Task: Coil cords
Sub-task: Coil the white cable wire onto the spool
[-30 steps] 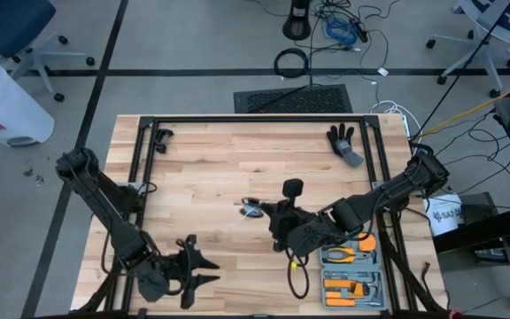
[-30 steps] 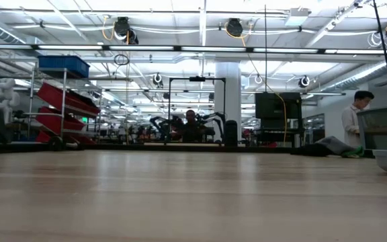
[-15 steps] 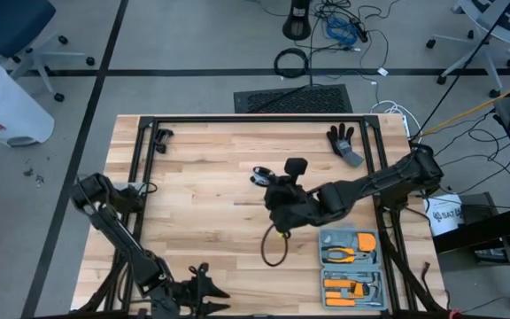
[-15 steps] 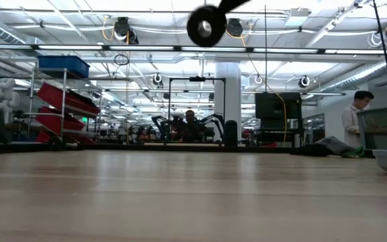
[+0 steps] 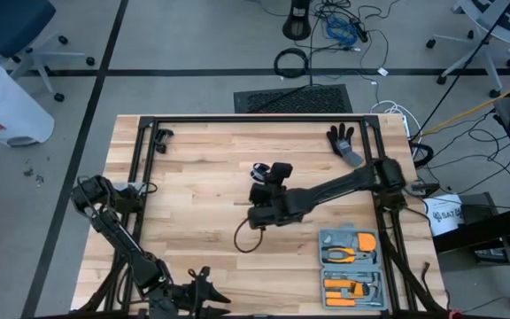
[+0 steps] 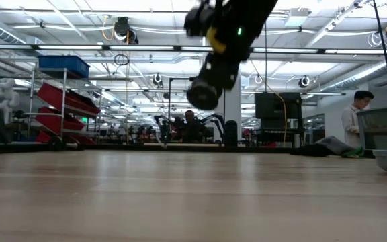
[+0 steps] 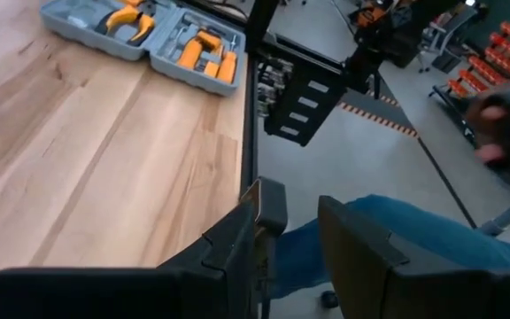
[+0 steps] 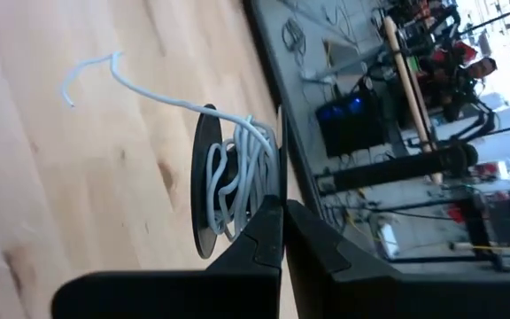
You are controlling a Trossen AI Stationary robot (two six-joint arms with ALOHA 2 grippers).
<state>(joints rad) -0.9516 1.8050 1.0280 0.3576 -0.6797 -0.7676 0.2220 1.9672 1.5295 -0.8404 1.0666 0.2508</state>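
1. Holding the reel [image 8: 233,182] is your right hand [image 8: 282,213], its fingers pinched together on the rim of the black disc; in the high view the right hand [image 5: 262,182] sits at the middle of the frame, over the worktop [image 5: 193,168].
2. Note that the reel is carried clear of the wood: in the low view the reel [image 6: 203,94] hangs in the upper middle of the frame, well above the worktop surface.
3. See how the disc stands edge-on to the fingers, its flat faces roughly in line with them.
4. Follow the white cord [image 8: 149,84]: it is bunched loosely round the hub, and its free end trails away toward the upper left of the right wrist frame, over bare wood.
5. Your left hand [image 7: 286,226] waits at the bottom edge of the high view, fingers narrowly apart and holding nothing, so the right arm is far nearer.
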